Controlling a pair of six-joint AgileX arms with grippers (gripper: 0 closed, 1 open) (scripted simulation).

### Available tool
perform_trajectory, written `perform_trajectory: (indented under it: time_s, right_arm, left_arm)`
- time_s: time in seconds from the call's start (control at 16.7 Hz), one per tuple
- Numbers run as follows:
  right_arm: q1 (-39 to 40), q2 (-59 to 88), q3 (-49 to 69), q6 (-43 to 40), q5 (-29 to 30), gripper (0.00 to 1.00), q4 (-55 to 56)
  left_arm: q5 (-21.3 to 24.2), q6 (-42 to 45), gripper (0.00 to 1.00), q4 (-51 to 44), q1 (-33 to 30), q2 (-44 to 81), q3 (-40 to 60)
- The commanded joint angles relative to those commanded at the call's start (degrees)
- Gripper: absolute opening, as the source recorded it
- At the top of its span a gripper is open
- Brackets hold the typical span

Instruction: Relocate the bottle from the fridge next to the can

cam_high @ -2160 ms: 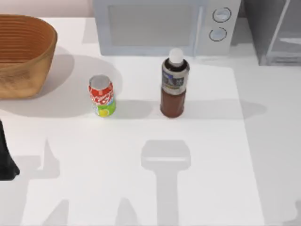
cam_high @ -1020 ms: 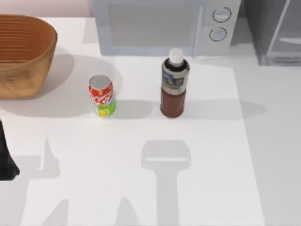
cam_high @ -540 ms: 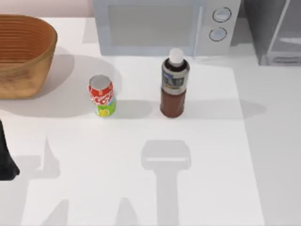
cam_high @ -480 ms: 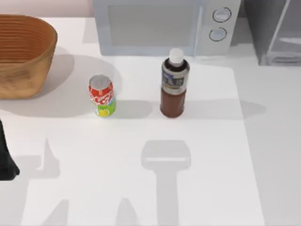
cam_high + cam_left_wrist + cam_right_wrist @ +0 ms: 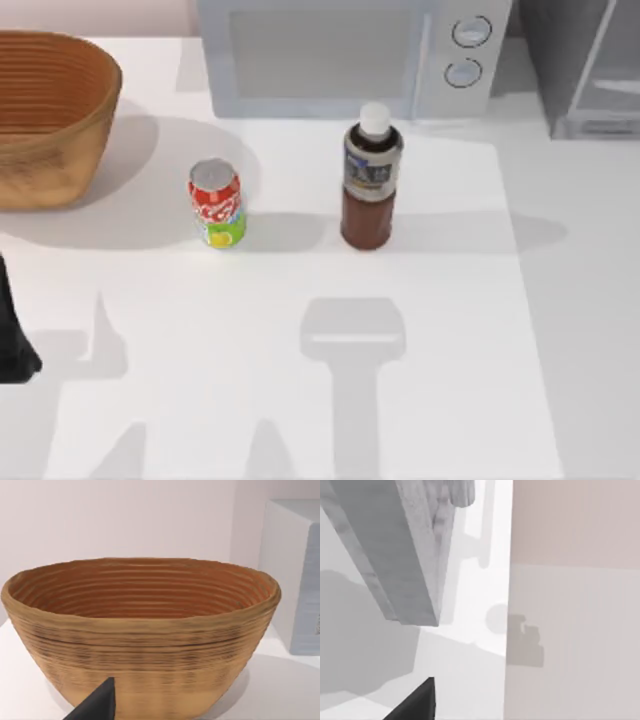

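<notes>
The fridge (image 5: 585, 65) is at the back right. The bottle (image 5: 370, 185) stands upright on the table, well apart from the can (image 5: 216, 204) — grab it low. Both grippers' state: cannot tell.

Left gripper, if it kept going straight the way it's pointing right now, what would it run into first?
Most likely the woven basket. In the left wrist view its outer wall stands straight ahead of the left gripper, with white table around it. How far ahead it stands is hard to judge. The microwave sits off to one side.
</notes>
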Motion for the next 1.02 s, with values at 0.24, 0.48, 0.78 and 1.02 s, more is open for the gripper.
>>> perform_trajectory:
  time_s: [0.24, 0.48, 0.78, 1.02]
  right_arm:
    - [12.03, 0.29, -0.46, 20.79, 2.65, 1.0, 16.37]
    - [24.12, 0.27, -0.9, 41.43, 5.4, 1.0, 33.28]
    - [35.06, -0.05, -1.24, 57.38, 7.81, 1.0, 48.15]
    - [36.96, -0.2, -1.3, 59.68, 8.21, 1.0, 50.42]
  left_arm:
    - [0.0, 0.0, 1.0, 0.0, 0.0, 0.0, 0.0]
    - [0.0, 0.0, 1.0, 0.0, 0.0, 0.0, 0.0]
    - [0.0, 0.0, 1.0, 0.0, 0.0, 0.0, 0.0]
    - [0.0, 0.0, 1.0, 0.0, 0.0, 0.0, 0.0]
